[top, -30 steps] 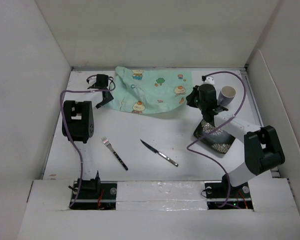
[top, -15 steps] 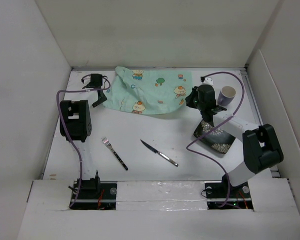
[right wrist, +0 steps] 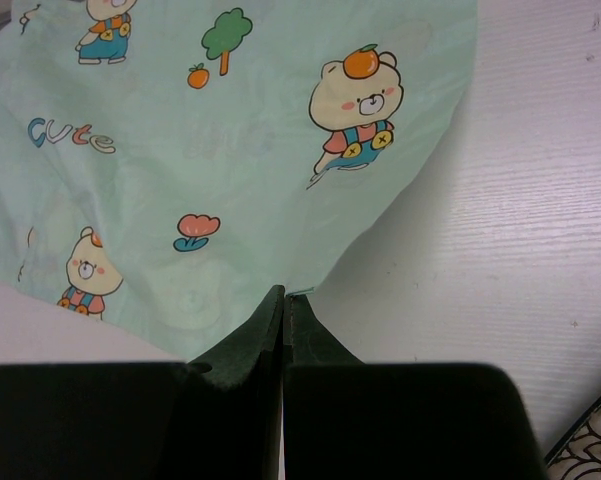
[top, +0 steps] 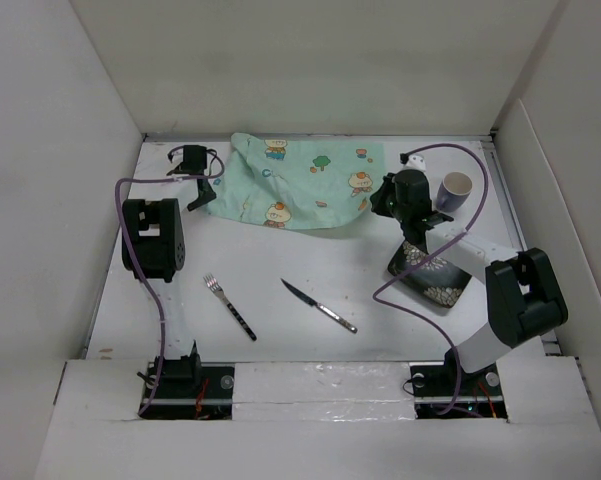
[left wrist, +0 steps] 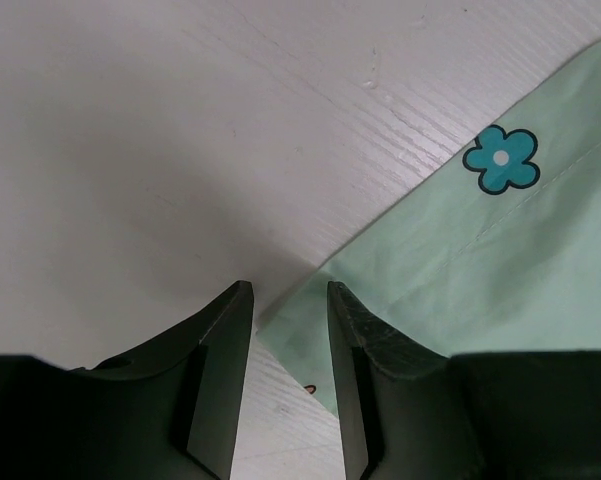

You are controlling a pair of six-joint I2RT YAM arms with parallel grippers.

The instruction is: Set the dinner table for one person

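The worktop (top: 380, 320) lies beneath both arms and carries the placemat (top: 305, 185) at its far side. The left claw (left wrist: 288, 292) has its fingers apart, straddling a placemat corner. The right claw (right wrist: 284, 295) has its fingers together, clamped on the placemat's right edge.

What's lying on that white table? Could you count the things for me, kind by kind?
Cloth placemat: 1
Fork: 1
Knife: 1
Cup: 1
Patterned plate: 1
Total on the dinner table: 5
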